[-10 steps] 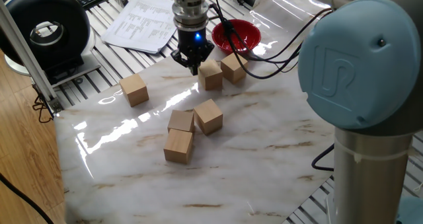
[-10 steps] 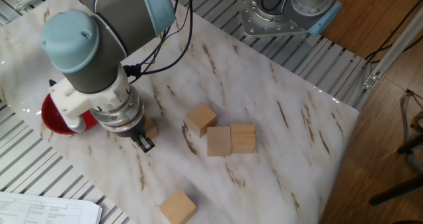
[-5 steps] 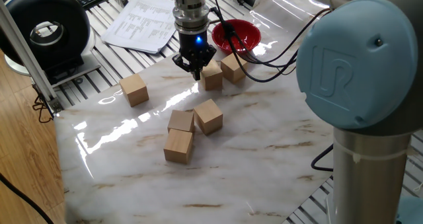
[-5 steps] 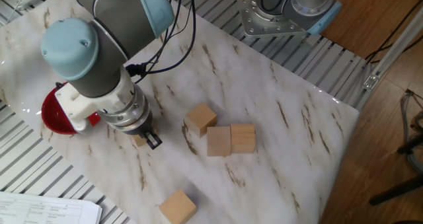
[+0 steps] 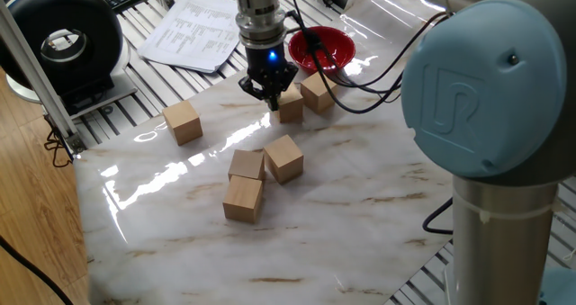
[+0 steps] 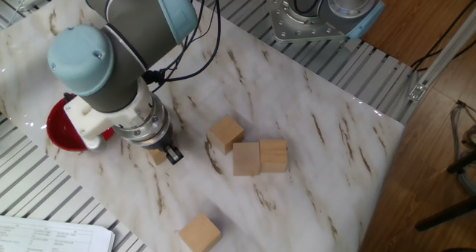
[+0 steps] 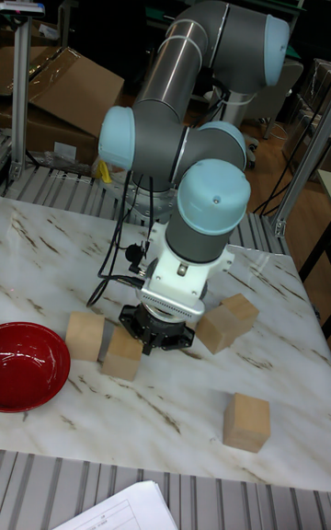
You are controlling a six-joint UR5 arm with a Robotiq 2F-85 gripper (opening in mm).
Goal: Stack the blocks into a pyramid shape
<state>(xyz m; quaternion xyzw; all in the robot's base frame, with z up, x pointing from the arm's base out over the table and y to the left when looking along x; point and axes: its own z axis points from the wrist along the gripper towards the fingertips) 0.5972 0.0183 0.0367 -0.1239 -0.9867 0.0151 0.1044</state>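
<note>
Marble-patterned table (image 5: 360,215) carries the whole scene, its pale veined top set on a ribbed metal base. Over it bends the grey and pale-blue arm (image 7: 198,88), its wrist pointing straight down near the far edge in one fixed view. Papers (image 5: 193,26) lie beyond the table's far corner, beside a black round device (image 5: 58,40) at the left. Red bowl (image 5: 322,49) sits at the far side of the table, just behind two of the blocks.

Gripper (image 5: 273,98) is low over the table, its fingers down at the near-bowl block (image 5: 290,105); the block pokes out beside the fingertips in one fixed view and shows only as a sliver under the wrist in the other fixed view (image 6: 158,157). The jaws are closed, neither clamped on it nor around it. A blue light glows on the gripper body.

Second block (image 5: 317,93) stands just beside the first, on the bowl side. Three blocks cluster mid-table: one tilted block (image 5: 283,157), a block (image 5: 246,165) touching it, and a third (image 5: 243,198) just in front. Lone block (image 5: 183,121) sits well apart at the left. All six lie flat on the table, none stacked.
</note>
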